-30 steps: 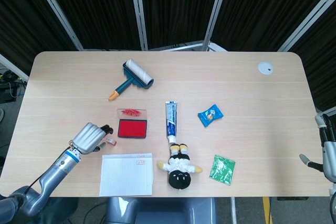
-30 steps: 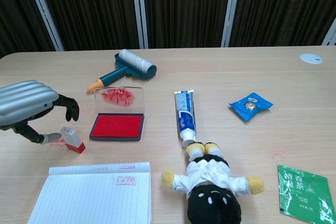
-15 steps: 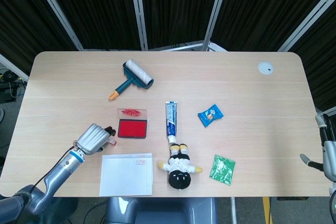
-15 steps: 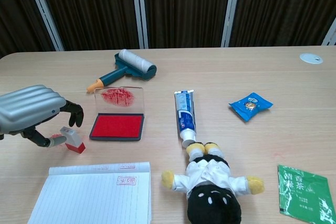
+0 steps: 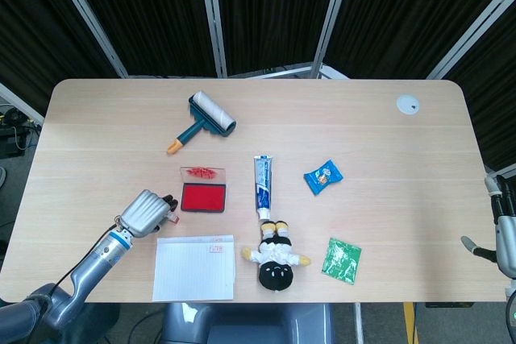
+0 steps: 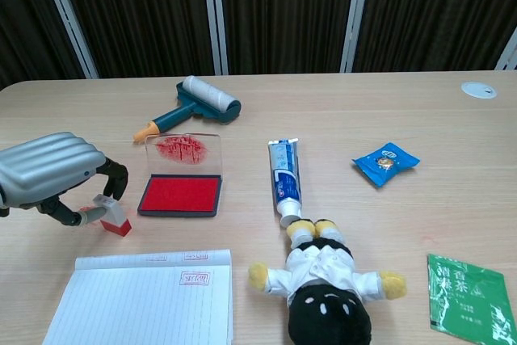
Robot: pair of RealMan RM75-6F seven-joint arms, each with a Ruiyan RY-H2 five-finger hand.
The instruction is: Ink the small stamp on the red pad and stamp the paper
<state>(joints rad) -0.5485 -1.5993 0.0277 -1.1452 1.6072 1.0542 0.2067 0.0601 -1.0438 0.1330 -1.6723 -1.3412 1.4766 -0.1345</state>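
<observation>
The small stamp [image 6: 111,216] [image 5: 172,217], white with a red base, lies tilted on the table left of the open red ink pad [image 6: 181,194] [image 5: 201,197]. My left hand [image 6: 52,171] [image 5: 147,213] arches over the stamp. The thumb touches its left end and a finger curls down at its upper right. Whether the stamp is truly pinched is unclear. The lined paper pad [image 6: 145,305] [image 5: 193,267] lies at the front edge and carries a red imprint [image 6: 194,279]. Only a sliver of my right hand [image 5: 498,231] shows, at the table's right edge.
A lint roller [image 6: 198,101] lies behind the ink pad and its smeared clear lid [image 6: 183,149]. A toothpaste tube [image 6: 284,177], plush doll [image 6: 327,284], blue snack packet [image 6: 385,160] and green sachet [image 6: 468,292] lie to the right. A white disc [image 5: 407,104] sits at the far right.
My left hand has moved right and lowered onto the stamp, its fingers closing in around it. The stamp has stayed in place.
</observation>
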